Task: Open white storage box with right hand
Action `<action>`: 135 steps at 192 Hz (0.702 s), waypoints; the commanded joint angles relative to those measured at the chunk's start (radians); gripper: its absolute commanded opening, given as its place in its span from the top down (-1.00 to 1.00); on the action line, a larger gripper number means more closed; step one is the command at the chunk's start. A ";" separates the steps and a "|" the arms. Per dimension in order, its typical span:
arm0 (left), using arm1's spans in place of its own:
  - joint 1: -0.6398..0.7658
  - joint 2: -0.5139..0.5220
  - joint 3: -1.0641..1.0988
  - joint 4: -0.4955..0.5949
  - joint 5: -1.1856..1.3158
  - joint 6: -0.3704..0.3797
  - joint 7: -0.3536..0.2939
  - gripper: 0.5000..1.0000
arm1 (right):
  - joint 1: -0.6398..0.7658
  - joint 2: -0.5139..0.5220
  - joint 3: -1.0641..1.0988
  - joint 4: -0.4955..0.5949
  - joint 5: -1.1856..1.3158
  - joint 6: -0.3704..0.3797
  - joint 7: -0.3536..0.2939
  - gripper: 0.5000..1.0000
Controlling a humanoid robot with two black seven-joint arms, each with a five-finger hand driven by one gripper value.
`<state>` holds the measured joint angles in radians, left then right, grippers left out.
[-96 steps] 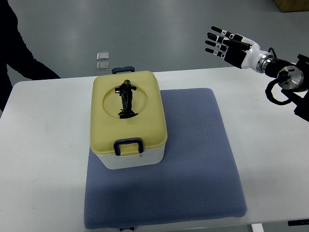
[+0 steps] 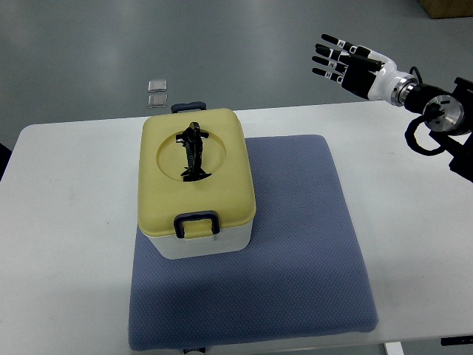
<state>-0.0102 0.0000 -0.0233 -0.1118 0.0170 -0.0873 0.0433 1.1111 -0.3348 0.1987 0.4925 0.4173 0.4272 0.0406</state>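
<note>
— One white storage box (image 2: 199, 238), yellow lid (image 2: 196, 174) shut, sits on the blue mat's (image 2: 295, 251) far-left corner, mid-table (image 2: 66, 244).
— And the right hand (image 2: 347, 63)?
— Raised beyond the table's far-right edge, fingers (image 2: 329, 55) spread wide, empty, pointing left. The box lies well apart, nearer and leftward.

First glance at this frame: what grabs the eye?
The white storage box with its closed yellow lid, on the left part of a blue mat on the white table. Then the right hand, fingers spread, raised at upper right, well clear of the box.
</note>
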 commanded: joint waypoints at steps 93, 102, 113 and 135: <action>-0.001 0.000 -0.001 -0.002 0.000 0.000 0.000 -1.00 | 0.067 0.003 0.001 0.003 -0.160 0.018 0.010 -0.70; -0.001 0.000 -0.001 -0.002 0.000 0.000 0.000 -1.00 | 0.070 0.000 0.001 0.003 -0.176 0.027 0.012 -0.70; -0.001 0.000 -0.001 -0.002 0.000 0.000 0.000 -1.00 | 0.079 0.000 0.001 0.003 -0.199 0.035 0.012 -0.70; -0.001 0.000 -0.001 -0.002 0.000 0.000 0.000 -1.00 | 0.108 0.003 0.001 0.003 -0.294 0.054 0.018 -0.70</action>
<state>-0.0108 0.0000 -0.0246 -0.1136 0.0168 -0.0874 0.0430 1.1973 -0.3330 0.1996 0.4955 0.2039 0.4640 0.0521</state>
